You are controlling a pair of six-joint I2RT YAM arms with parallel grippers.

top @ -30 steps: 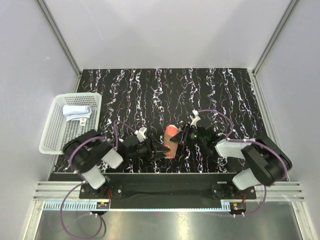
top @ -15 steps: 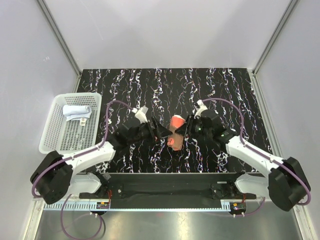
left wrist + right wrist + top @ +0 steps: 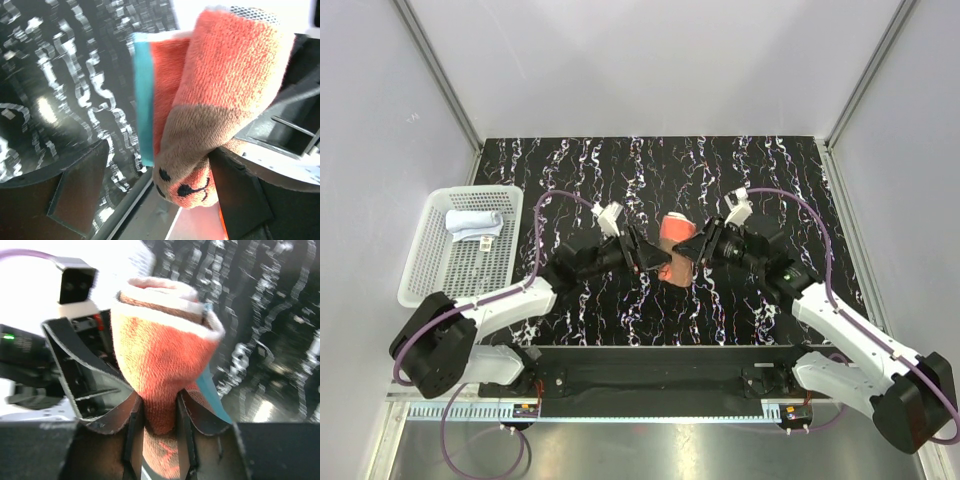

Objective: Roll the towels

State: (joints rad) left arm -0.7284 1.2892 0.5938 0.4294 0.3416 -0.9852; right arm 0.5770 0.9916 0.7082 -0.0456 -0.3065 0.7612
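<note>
One rust-brown towel, rolled, sits pinched in the right hand above the worktop, the left hand spread at its nine o'clock, so that lone grip might let the roll unwind.

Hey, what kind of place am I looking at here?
Most likely a robot test cell in a lab: blank white panels in aluminium framing enclose a black marbled tabletop, and the left arm and right arm are bolted to a rail at its near edge.
</note>
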